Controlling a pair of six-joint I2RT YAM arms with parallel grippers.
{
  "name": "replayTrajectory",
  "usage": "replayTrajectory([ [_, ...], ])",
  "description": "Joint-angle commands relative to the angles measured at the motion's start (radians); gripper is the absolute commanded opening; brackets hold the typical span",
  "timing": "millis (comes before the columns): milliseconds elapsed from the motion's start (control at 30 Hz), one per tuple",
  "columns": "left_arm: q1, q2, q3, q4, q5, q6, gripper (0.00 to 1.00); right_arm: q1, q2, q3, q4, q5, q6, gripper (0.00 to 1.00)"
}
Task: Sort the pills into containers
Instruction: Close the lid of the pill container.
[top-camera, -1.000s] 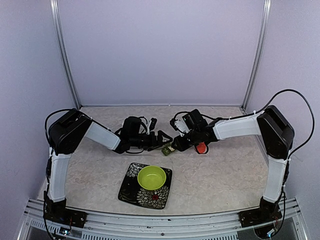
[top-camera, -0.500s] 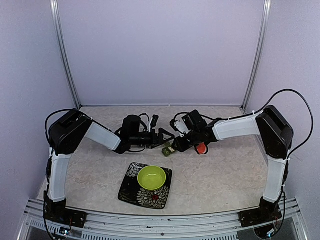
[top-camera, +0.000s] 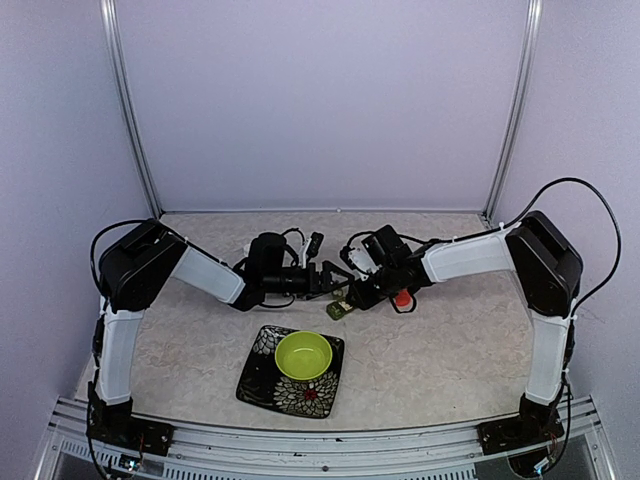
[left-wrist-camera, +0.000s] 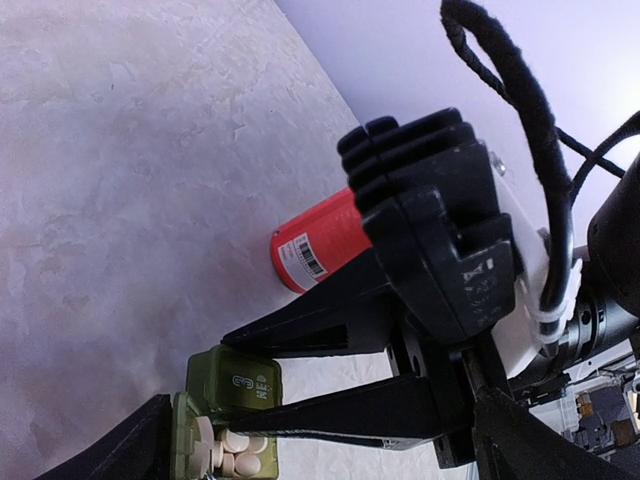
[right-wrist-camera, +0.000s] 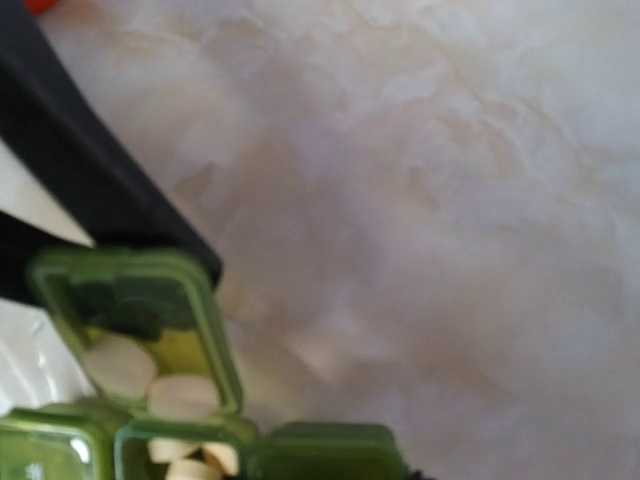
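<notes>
The right pincer (top-camera: 350, 297) is narrowed onto the dark green pillbox (top-camera: 338, 311), which sits at its fingertips. In the left wrist view its two black fingers (left-wrist-camera: 300, 325) reach in on either side of a closed end compartment. The lower finger crosses the strip where that compartment meets the next one. That next compartment is open, with pale pills (left-wrist-camera: 228, 452) heaped inside.

The left pincer (top-camera: 326, 284) faces the right one from the other side and is spread wide. Its own fingers show only at the bottom corners of its wrist view. The pillbox lies ahead of it, in the gap, with the open compartment just beside one of those fingers. The pictures do not show whether the two touch.

In the right wrist view the strip runs crosswise to the right pincer's fingers, along the bottom edge of the frame. Its lidded tops face the camera. From above, the pillbox is too small to tell which way its long axis lies on the tabletop (top-camera: 450, 350), or whether it rests flat.

A red-orange bottle (left-wrist-camera: 320, 245) stands upright just beyond the right pincer's upper finger, its label low on its side. A lime-green bowl (top-camera: 303, 354) on a dark patterned plate (top-camera: 262, 385) stands apart from both pincers, on the side of the arm bases.
</notes>
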Motion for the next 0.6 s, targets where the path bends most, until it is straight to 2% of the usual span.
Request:
replayTrajectory([
  [0, -0.026, -0.029, -0.018, 0.025, 0.025, 0.027, 0.99, 0.007, 0.021, 0.023, -0.004, 0.019, -0.002, 0.25],
  [567, -0.043, -0.031, -0.064, 0.125, 0.070, 0.005, 0.99, -0.001, 0.028, 0.031, -0.013, 0.040, 0.006, 0.27],
])
